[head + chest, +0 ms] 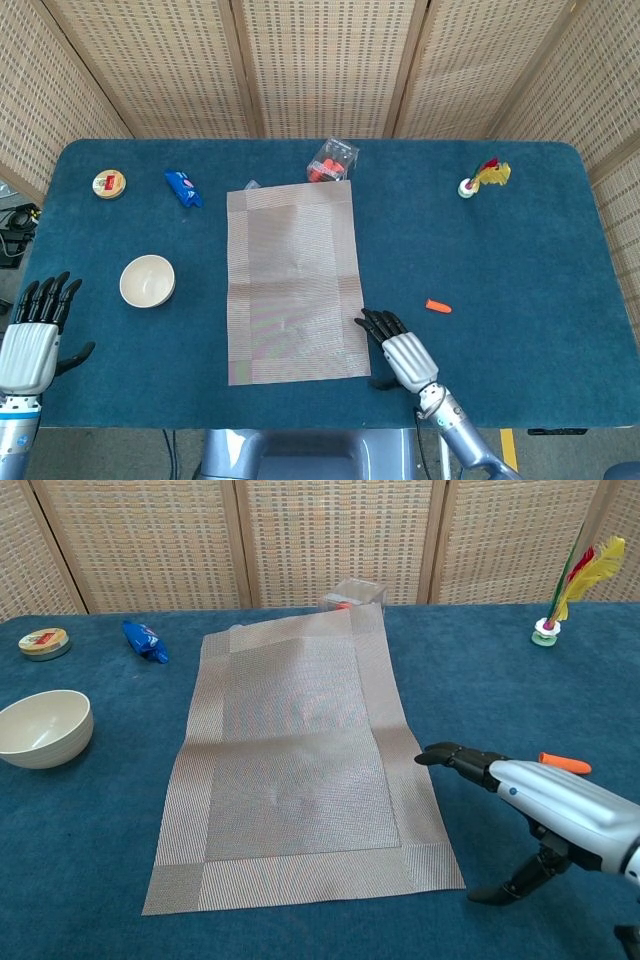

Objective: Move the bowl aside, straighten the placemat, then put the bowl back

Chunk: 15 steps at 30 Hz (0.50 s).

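With the bowl [147, 280] parked left of the placemat [292, 282], both robot hands, right [398, 353] and left [34, 335], are spread and empty, so a careless reach could rumple the placemat's edge.

I see the placemat [291, 283] lying flat mid-worktop [520, 250], with the bowl [147, 280] well to its left. My right hand [396, 352] hovers, fingers [375, 324] spread, at the mat's near right corner; my left hand [35, 335] sits open above the worktop's left edge.
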Each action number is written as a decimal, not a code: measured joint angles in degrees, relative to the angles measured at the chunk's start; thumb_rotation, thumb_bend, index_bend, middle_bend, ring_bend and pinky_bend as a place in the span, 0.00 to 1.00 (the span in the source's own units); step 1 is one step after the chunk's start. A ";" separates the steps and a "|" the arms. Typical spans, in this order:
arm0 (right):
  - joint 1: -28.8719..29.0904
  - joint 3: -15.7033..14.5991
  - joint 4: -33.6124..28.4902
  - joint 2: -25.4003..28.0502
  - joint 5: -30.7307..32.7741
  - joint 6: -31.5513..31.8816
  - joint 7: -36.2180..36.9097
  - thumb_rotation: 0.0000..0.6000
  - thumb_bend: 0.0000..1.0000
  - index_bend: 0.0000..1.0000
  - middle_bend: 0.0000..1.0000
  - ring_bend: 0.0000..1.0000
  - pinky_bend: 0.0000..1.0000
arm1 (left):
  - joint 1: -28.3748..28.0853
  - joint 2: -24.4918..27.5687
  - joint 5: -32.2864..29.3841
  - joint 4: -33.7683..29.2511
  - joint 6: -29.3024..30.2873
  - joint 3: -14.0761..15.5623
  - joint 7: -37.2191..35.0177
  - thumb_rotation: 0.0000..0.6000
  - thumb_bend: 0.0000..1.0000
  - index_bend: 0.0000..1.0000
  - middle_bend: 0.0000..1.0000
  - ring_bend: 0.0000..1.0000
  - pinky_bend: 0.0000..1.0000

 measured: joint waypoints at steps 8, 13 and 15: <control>0.30 0.18 -0.54 -0.40 1.66 -1.46 -0.36 1.00 0.10 0.09 0.00 0.00 0.00 | 0.12 0.03 -0.04 0.16 -0.31 -0.23 -0.33 1.00 0.18 0.07 0.00 0.00 0.00; 0.25 0.52 0.60 -1.53 2.10 -1.21 -0.25 1.00 0.10 0.09 0.00 0.00 0.00 | 0.19 -0.02 -0.02 0.28 -0.32 -0.42 -0.47 1.00 0.18 0.07 0.00 0.00 0.00; 0.26 0.59 1.13 -1.95 2.24 -1.18 -0.25 1.00 0.10 0.09 0.00 0.00 0.00 | 0.23 -0.01 -0.04 0.32 -0.35 -0.46 -0.50 1.00 0.18 0.07 0.00 0.00 0.00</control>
